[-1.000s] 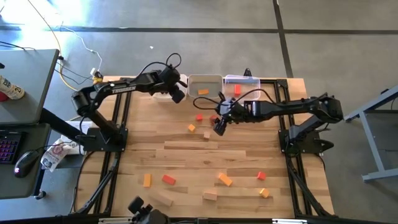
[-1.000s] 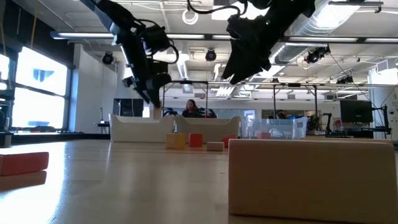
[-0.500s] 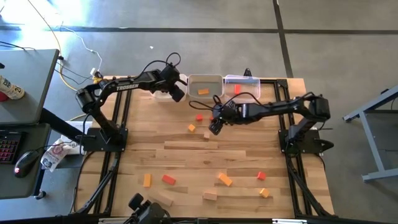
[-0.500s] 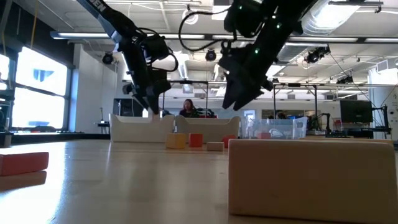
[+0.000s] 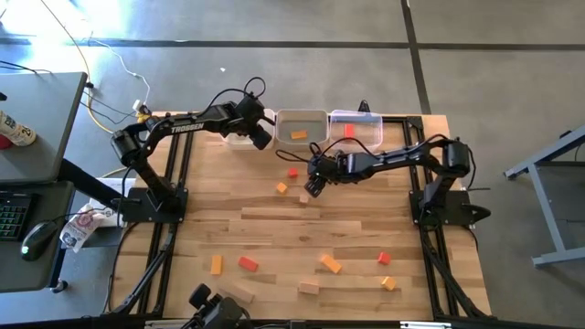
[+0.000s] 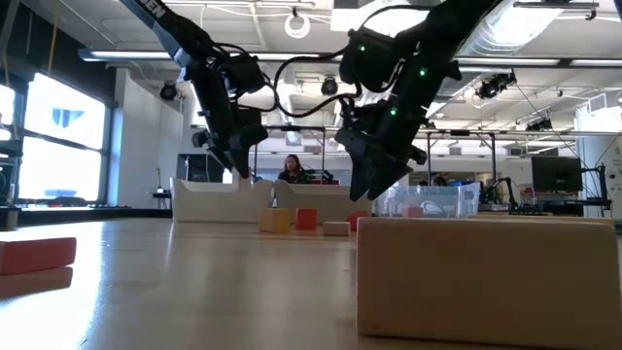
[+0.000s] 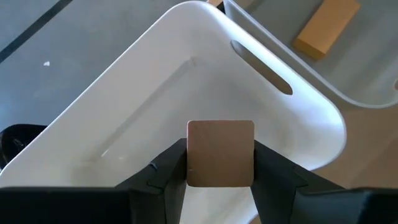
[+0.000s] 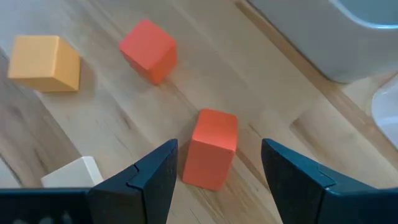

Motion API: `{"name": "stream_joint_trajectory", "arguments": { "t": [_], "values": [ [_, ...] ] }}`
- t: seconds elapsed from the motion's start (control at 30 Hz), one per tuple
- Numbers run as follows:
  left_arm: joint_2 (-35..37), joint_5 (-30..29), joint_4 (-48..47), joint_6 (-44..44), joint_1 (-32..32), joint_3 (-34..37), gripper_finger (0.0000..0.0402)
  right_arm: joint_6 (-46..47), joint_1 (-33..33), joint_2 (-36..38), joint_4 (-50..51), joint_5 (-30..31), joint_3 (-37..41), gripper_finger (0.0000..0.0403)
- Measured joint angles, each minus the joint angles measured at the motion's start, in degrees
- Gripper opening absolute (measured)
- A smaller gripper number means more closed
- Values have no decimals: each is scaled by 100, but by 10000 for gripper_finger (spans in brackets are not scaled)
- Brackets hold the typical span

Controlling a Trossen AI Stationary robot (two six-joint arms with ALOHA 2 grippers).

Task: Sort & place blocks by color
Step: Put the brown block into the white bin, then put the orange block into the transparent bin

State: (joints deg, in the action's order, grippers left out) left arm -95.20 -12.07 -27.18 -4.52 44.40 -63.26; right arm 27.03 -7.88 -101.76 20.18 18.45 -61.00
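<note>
Overhead, left gripper above white bin

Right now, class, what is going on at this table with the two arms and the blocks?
The left gripper hangs over the white bin with a plain wood block between its fingers. The right gripper is open, low over the table, its fingers either side of a red block. Other red, orange and wood blocks lie scattered; one orange piece lies in the middle bin.
</note>
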Motion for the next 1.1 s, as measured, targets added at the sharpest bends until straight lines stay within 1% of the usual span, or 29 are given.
{"name": "stream_joint_trajectory", "arguments": {
  "t": [0.23, 0.53, 0.63, 0.87, 1.0, 1.1],
  "values": [
    [2, 4, 0, -109, 31, 0, 144, 0, 0, -110, -110, 3, -2, 218],
    [4, -34, 80, -130, 37, 0, 205, 122, 0, -110, -163, -7, -2, 218],
    [9, -3, 181, -85, 37, -2, 218, 122, -1, -110, -163, -16, -2, 218],
    [310, 153, 318, 64, -4, -7, 217, 125, -1, -110, -161, -18, -2, 218],
    [694, 168, 297, 64, -71, -7, 216, 125, -29, -111, -159, -53, -2, 218],
    [1039, 357, 268, 63, -197, -7, 216, 121, -77, -200, -160, -192, -4, 218]
  ]
}}
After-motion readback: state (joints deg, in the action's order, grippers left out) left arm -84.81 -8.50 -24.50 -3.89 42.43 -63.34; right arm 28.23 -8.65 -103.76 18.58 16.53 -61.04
